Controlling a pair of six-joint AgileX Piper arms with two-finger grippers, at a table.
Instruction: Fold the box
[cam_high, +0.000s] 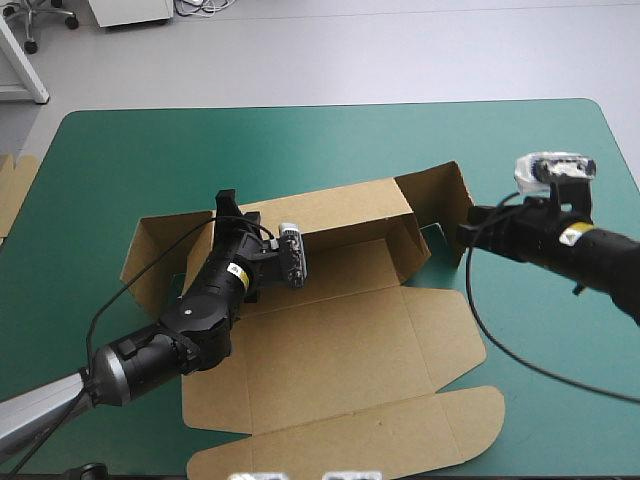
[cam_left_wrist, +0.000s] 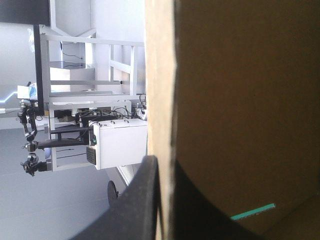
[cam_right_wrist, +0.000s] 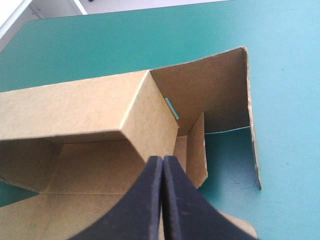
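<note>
The brown box (cam_high: 350, 340) lies mid-table with its far wall raised and its lid flat toward the near edge. My left gripper (cam_high: 226, 203) stands at the left part of that far wall. In the left wrist view, the left gripper (cam_left_wrist: 165, 167) is shut on the wall's edge, with the board (cam_left_wrist: 240, 100) between the black fingers. My right gripper (cam_high: 466, 233) is at the box's right end, beside the upright end flap (cam_high: 447, 200). In the right wrist view, the right gripper (cam_right_wrist: 162, 161) is shut in a pointed arch with nothing in it. It points at the raised wall's corner (cam_right_wrist: 145, 120).
An edge of more brown board (cam_high: 12, 190) shows at the table's left edge. Bare teal-green cover (cam_high: 300, 140) lies beyond the box and to its right. The box's flat lid (cam_high: 380, 440) reaches close to the near edge.
</note>
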